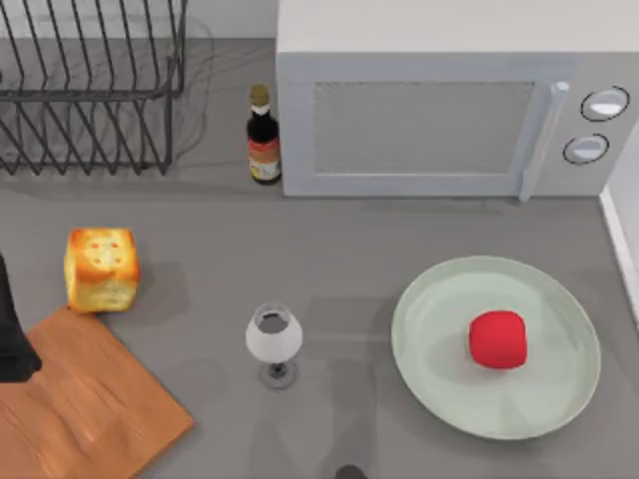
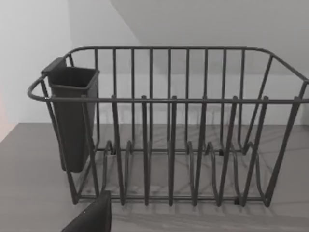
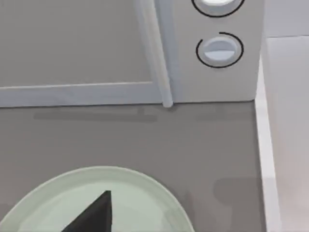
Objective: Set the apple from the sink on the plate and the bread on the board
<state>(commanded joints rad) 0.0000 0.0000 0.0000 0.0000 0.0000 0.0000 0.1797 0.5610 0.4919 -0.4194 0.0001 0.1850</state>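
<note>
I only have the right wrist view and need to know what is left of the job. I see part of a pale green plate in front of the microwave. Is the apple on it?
Observer: Yes. The apple lies on the plate, near its middle.
Operator: And the bread?
Observer: The bread stands at the far corner of the board. It seems to rest on the table rather than on the board.
Operator: Anything between the board and the plate?
Observer: A wine glass stands upright on the table between them.
</note>
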